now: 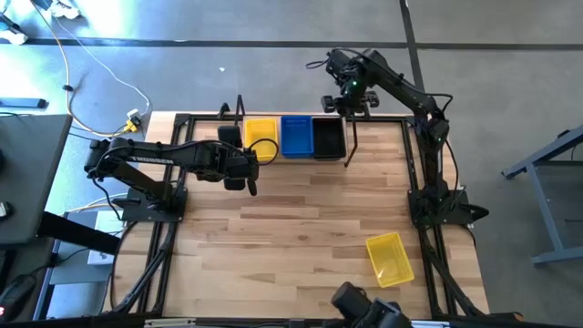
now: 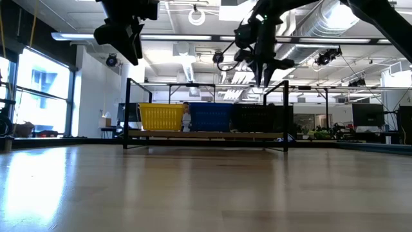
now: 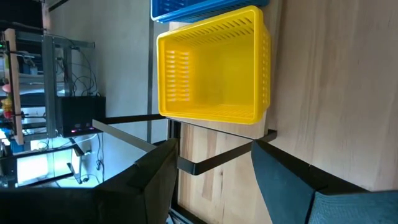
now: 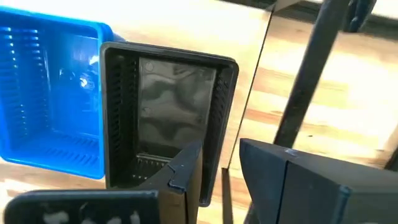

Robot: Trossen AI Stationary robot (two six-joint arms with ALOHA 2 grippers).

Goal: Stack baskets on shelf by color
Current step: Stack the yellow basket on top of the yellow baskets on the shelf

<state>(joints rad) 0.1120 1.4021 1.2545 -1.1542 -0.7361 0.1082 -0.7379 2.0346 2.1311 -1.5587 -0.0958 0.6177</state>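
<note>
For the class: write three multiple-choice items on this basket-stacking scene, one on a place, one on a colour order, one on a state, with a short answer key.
1. Where does the loose yellow basket lie?
A. on the shelf
B. on the table near the right arm's base
C. in the left gripper

2. On the shelf, running from the left arm's side to the right arm's, the stacks go:
A. yellow, blue, black
B. black, yellow, blue
C. blue, black, yellow

3. The left gripper is:
A. shut on a basket
B. open and empty
C. out of sight

Key: 1 B, it sits alone on the bare wood. 2 A, the yellow stack, blue stack and black stack stand in that order. 3 B, its fingers stand apart with nothing between.
</note>
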